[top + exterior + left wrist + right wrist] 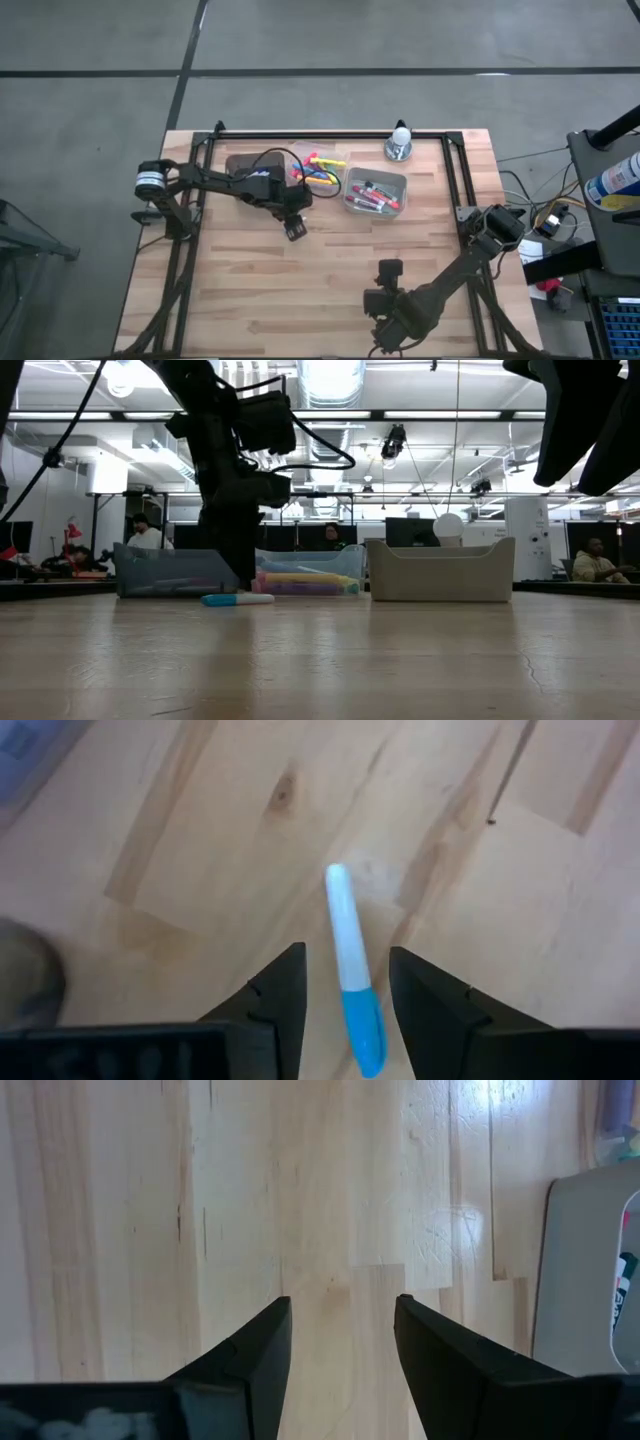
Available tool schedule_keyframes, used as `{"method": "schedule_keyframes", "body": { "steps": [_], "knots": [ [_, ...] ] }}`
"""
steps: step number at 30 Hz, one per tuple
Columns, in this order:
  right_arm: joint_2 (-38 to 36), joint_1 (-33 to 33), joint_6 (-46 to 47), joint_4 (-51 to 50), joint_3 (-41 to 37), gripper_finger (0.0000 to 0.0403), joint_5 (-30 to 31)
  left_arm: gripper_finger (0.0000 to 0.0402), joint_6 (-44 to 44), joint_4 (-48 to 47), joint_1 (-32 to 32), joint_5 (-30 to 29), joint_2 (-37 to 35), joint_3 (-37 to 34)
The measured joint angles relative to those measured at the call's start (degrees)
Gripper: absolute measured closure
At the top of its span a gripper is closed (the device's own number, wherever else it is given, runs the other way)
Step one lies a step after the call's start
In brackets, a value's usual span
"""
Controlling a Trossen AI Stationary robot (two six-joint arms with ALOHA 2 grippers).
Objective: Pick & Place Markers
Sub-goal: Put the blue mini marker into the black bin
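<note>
My left gripper (pixel 345 995) sits over a blue-capped marker (pixel 350 970) that lies flat on the table (pixel 330 270), its fingers (pixel 280 995) spread to either side and not touching it, so the marker is released, not grasped. In the left wrist view the marker's long axis runs almost straight away between the fingers, white body reaching toward frame centre, blue cap at the bottom edge near the palm. In the low view the marker (pixel 237 599) lies at left of centre, just in front of the clear bin (pixel 175 572), directly under the left gripper (pixel 240 575).

In the high view the left gripper (pixel 295 230) is left of centre, just below the clear bin of neon markers (pixel 320 170) and left of the white bin (pixel 375 190). My right gripper (pixel 385 270) waits at lower centre, open over bare wood, well apart from the marker. The left arm is plainly nearer; I judge its fingers already straddle the marker across its width.
</note>
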Motion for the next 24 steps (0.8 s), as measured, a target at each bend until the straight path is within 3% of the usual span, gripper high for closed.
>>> {"method": "schedule_keyframes", "body": {
  "steps": [6, 15, 19, 24],
  "knots": [
    [0.0, 0.0, -0.08, 0.04, 0.0, 0.0234, 0.01, 0.0266, 0.25, 1.3, -2.3, -4.28, 2.67, -0.17],
    [0.0, 0.02, 0.01, 0.17, 0.0, 0.0234, -0.01, 0.0271, 1.66, 2.08, -3.76, -5.93, 6.54, 0.06],
    [0.0, 0.02, 0.02, 0.2, 0.0, 0.0234, -0.01, 0.03, 3.27, 2.2, -3.78, -5.81, 6.87, 0.09],
    [0.0, 0.02, 0.0, 0.22, 0.0, 0.0234, -0.01, 0.0367, 5.38, 2.17, -3.76, -5.89, 6.41, 0.0]
  ]
}}
